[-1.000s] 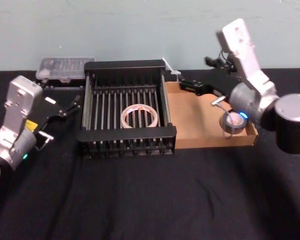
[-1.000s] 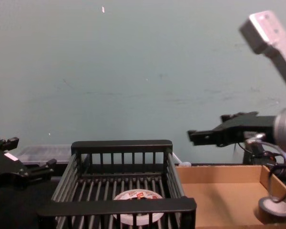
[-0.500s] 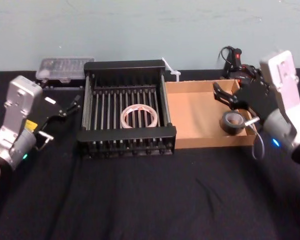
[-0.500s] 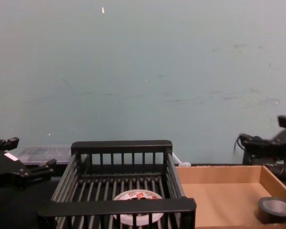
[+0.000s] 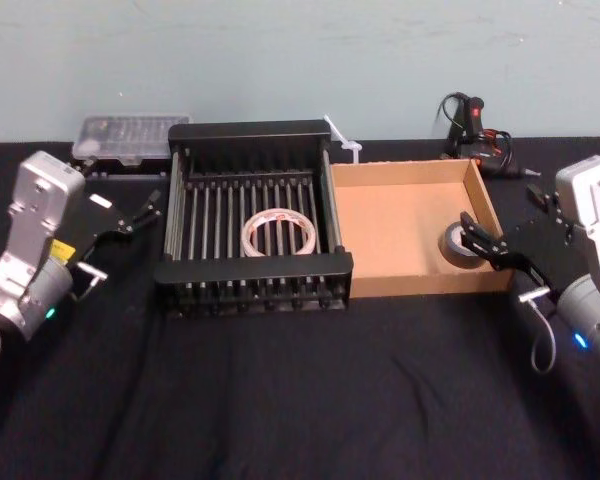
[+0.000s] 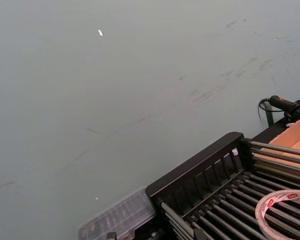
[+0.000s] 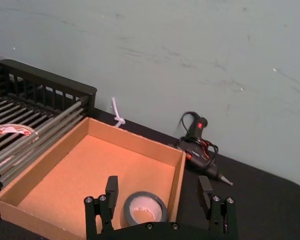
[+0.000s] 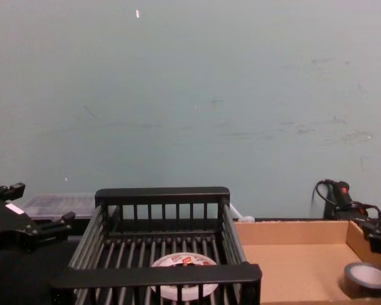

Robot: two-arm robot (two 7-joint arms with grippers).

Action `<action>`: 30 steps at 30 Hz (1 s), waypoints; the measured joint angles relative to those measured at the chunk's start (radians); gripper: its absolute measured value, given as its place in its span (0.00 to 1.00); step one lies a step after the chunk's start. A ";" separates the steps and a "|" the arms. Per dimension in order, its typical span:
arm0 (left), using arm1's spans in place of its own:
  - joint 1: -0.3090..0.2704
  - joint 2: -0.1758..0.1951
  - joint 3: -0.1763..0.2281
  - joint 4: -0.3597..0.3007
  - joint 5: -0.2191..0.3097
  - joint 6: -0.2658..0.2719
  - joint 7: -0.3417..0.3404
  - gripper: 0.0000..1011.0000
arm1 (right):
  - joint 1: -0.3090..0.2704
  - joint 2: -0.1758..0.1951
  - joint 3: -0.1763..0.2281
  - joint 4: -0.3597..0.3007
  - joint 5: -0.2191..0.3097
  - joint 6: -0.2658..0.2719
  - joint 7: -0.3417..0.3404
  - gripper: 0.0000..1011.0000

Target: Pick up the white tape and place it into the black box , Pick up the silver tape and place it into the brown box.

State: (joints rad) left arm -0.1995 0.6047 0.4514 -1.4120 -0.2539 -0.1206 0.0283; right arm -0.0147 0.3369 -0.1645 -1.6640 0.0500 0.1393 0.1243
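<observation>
The white tape (image 5: 277,232) lies flat on the slatted floor of the black box (image 5: 252,265), its red-marked core facing the chest view (image 8: 181,260). In the right front corner of the brown box (image 5: 390,225) rests the silver tape (image 5: 463,245), free of any finger. My right gripper (image 5: 500,212) hovers open at that box's right wall, just behind the roll; the right wrist view has its fingers (image 7: 111,189) spread wide, with the silver tape (image 7: 144,207) low between them. Left of the crate, my left gripper (image 5: 132,212) stays parked, open and holding nothing.
A clear plastic case (image 5: 130,135) lies behind the crate's left corner. A glue gun (image 5: 470,120) with cables lies behind the brown box. A white zip tie (image 5: 342,140) lies between the boxes at the back. Black cloth covers the table (image 5: 300,390).
My right arm has swung from above the brown box out to the right and down beside its right wall, leaving the silver tape in the box. The left arm has not moved.
</observation>
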 joint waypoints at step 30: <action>0.000 0.000 0.000 0.000 0.000 0.000 0.000 0.99 | -0.008 -0.004 0.006 -0.003 0.001 0.004 -0.001 0.99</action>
State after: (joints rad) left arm -0.1995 0.6047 0.4514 -1.4120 -0.2539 -0.1206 0.0283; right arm -0.0230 0.3325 -0.1586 -1.6667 0.0509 0.1431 0.1236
